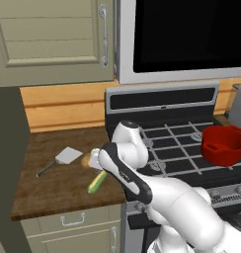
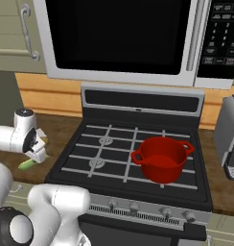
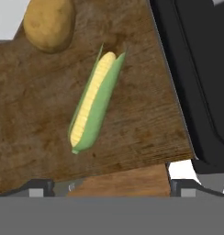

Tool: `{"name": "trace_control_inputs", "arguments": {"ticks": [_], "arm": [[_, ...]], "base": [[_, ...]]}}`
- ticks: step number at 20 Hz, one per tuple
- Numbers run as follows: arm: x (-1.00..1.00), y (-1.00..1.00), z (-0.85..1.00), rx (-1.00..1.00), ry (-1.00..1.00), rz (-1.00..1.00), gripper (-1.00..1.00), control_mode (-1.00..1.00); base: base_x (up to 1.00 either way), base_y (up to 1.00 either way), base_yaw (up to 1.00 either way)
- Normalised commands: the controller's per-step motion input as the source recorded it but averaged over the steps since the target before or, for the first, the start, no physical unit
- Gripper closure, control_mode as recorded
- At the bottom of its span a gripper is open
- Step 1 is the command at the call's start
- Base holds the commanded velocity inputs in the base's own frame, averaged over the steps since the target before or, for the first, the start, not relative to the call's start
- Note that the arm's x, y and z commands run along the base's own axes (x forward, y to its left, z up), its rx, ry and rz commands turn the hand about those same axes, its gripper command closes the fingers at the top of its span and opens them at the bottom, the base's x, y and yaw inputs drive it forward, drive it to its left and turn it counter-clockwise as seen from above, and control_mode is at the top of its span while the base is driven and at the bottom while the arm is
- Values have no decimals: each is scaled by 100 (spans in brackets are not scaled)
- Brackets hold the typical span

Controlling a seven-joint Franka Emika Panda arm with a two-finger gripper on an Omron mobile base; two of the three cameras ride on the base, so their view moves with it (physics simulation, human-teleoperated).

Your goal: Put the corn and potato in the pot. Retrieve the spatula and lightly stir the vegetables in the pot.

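The corn [image 3: 93,102] lies flat on the brown wooden counter [image 1: 58,188], close to its front edge and to the stove's side; it also shows as the corn [image 1: 97,182] and the corn [image 2: 28,165]. Just beyond it sits the potato [image 3: 48,23], partly behind my hand as the potato [image 1: 85,160]. My gripper [image 3: 111,188] hovers above the corn, open, with nothing between its fingers; from the side it is the gripper [image 1: 96,162]. The spatula [image 1: 67,156] rests left of the potato, handle towards the front left. The red pot [image 1: 222,144] stands on the stove's right side, seen too as the pot [image 2: 163,158].
The black stove [image 2: 114,153] borders the counter on the right, its raised edge close to the corn. A microwave [image 2: 119,38] hangs above. A grey coffee machine stands right of the stove. A tall dark panel [image 1: 6,163] bounds the counter on the left.
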Motion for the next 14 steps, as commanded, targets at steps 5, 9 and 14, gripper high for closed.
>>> {"name": "trace_control_inputs", "arguments": {"ticks": [5, 9, 14], "arm": [[28, 19, -20, -3, 9, -1, -100, -100], [22, 16, -27, -3, 9, 0, -100, -100], [14, 12, -25, -4, 6, 0, -100, -100]], "base": [[0, 0, 0], [0, 0, 0], [0, 0, 0]]}}
